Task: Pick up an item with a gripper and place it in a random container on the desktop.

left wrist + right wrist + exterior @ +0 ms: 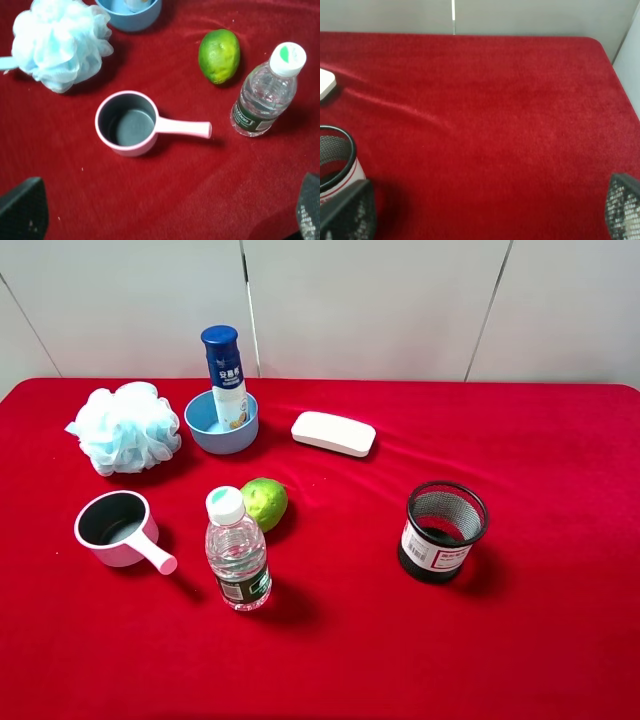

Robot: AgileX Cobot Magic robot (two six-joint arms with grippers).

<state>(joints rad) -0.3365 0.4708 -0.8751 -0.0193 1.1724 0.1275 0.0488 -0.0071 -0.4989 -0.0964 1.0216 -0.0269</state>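
The white bottle with the dark blue cap (228, 375) stands upright inside the light blue bowl (213, 432) at the back left of the red desktop (540, 620). In the left wrist view only the bowl's near rim (131, 17) and the bottle's base (137, 4) show. No arm shows in the high view. The left gripper (165, 212) is open and empty, its fingertips (22, 210) wide apart over the cloth near the pink scoop cup. The right gripper (485, 212) is open and empty over bare cloth, its fingertips (625, 210) wide apart.
A pale blue bath pouf (123, 426), a pink-handled scoop cup (120, 529), a green lime (265, 502), a clear water bottle (236, 551), a white case (333, 433) and a black mesh cup (441, 531) stand on the cloth. White wall panels rise behind.
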